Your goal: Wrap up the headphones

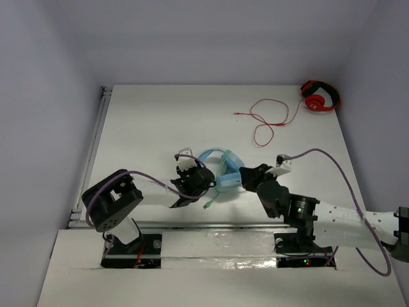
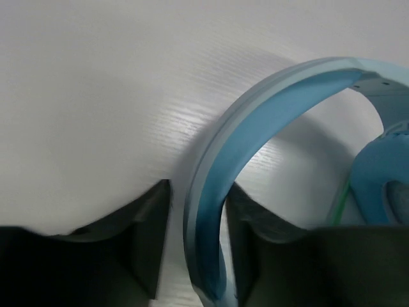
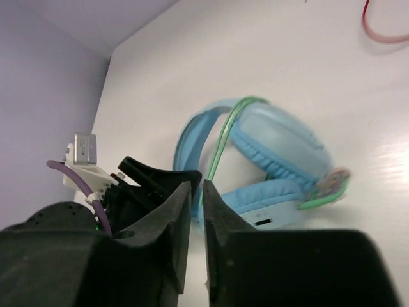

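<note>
With only the left end effector at them, headphones judged mid-wrap.

Top view: left end effector and right end effector on opposite sides, headphones flat on the desk directly between them, loose end of green cable just below the left one. Left wrist view: fingers parted around the headband, sliver of desk showing on one side, so steadying rather than clamping, probably against sliding. Right wrist view: jaws pinched almost shut, green cable apparently passing behind the fingertips and arcing over the headband ahead, not held.
</note>
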Available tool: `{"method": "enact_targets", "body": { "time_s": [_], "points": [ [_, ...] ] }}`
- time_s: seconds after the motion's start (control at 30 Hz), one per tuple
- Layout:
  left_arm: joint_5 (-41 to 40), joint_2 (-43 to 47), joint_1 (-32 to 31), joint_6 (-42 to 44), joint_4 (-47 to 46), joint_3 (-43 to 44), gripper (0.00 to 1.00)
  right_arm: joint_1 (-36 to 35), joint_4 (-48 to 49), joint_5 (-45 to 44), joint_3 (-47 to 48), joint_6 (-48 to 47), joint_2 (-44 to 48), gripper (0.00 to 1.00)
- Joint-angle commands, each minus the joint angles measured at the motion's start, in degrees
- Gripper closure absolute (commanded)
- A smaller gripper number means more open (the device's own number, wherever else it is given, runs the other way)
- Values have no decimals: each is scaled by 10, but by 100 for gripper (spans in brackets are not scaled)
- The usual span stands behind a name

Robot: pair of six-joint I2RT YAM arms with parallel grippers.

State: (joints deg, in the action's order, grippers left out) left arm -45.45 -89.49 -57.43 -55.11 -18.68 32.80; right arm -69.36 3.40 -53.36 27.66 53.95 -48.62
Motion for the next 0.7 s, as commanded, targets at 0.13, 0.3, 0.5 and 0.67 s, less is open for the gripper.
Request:
{"method": "enact_targets", "body": {
  "time_s": [0.13, 0.3, 0.5, 0.67],
  "points": [
    [-2, 57, 22, 87, -26, 39, 30, 1, -95, -90, 80, -111, 78, 18],
    [-20, 149, 22, 123, 10, 54, 18, 1, -160, -124, 152, -147, 92, 0],
    [-6, 322, 22, 183, -3, 42, 17, 1, -175, -191, 189, -196, 107, 0],
    [46, 455, 22, 247, 1, 43, 15, 1, -221, -213, 244, -202, 125, 0]
  ]
}}
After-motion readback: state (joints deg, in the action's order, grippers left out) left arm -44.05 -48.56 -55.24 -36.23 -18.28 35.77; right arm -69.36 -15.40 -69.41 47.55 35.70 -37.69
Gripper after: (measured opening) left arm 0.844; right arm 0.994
